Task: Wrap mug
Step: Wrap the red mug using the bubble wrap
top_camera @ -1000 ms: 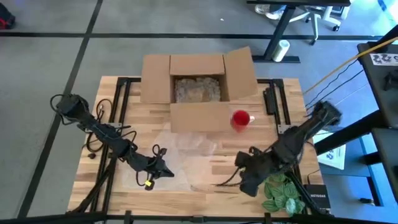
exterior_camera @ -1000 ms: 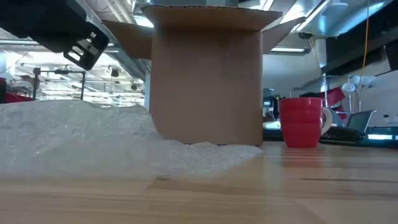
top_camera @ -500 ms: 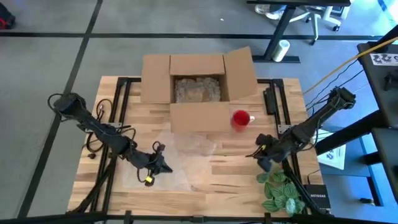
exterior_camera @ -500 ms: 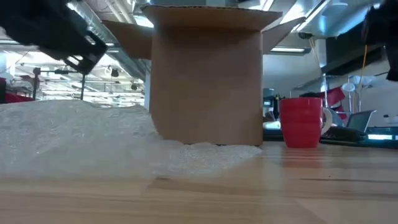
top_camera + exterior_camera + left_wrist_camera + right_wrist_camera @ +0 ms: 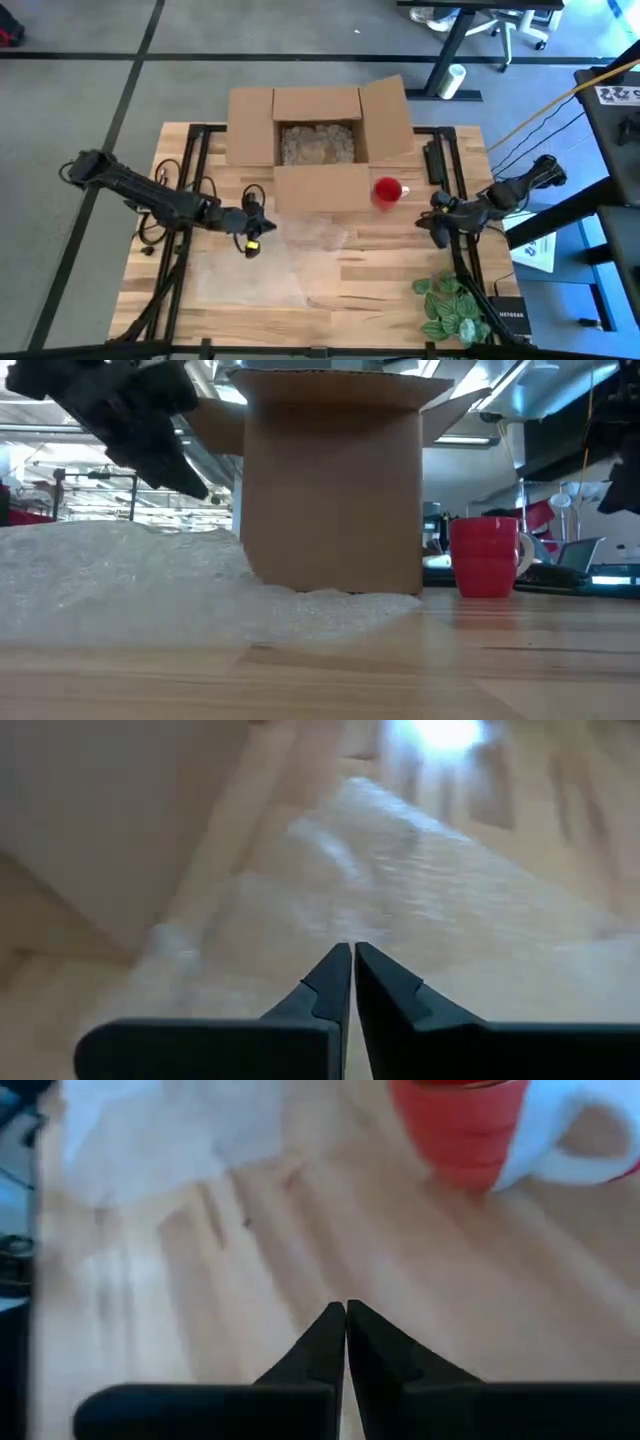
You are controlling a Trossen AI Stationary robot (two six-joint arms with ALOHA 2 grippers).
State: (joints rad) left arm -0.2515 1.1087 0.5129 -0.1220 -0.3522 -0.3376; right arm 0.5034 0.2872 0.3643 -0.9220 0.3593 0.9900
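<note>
The red mug (image 5: 387, 191) stands upright on the table (image 5: 380, 285), just beside the front right corner of the open cardboard box (image 5: 318, 147), with its white handle turned away from the box; nothing touches it and none of the wrap is around it. The sheet of bubble wrap (image 5: 262, 262) lies flat in front of the box, its near edge reaching the box's front wall and well apart from the mug.

Compare the earlier high views: your right gripper (image 5: 437, 222) has swung from low in front of the box, near the leafy plant (image 5: 447, 310), up to a spot to the right of the mug, level with the box's front wall. Its fingers are pressed together and carry nothing, and the right wrist view looks mainly at bare table, with the mug only partly in view at the upper right. Your left gripper (image 5: 252, 226) has risen from the wrap's front part to the box's front left corner; its fingers also meet at the tips with nothing between them, hovering over the wrap.

Read this as an approach: neither gripper has hold of anything, so wrapping has not begun, and you will likely need to part the right fingers before taking the mug.

No brand shows on the mug or box. A dark device at the table's front right corner bears white lettering too small to read reliably.
</note>
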